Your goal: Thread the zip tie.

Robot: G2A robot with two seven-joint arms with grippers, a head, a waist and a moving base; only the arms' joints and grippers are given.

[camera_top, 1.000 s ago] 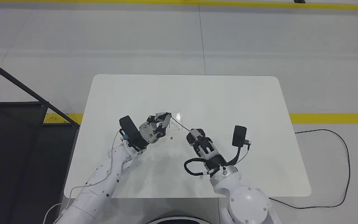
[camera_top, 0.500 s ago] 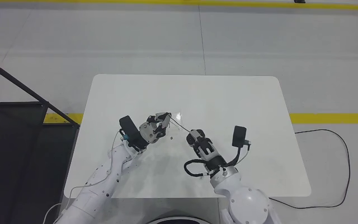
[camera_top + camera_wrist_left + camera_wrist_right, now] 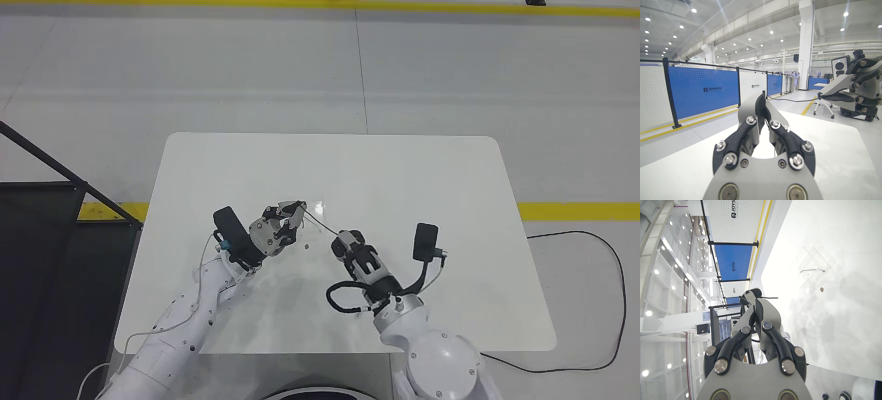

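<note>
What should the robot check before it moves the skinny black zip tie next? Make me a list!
1. Left gripper shut on the thin black plastic zip tie: ok.
2. Right gripper shut on the tie's other end: ok.
3. Tie spans the gap between both grippers, above the white table: ok.
4. Tail poked through the tie's head: cannot tell, too small.
5. Clear plastic sheet lies flat on the table, apart from both grippers: ok.
</note>
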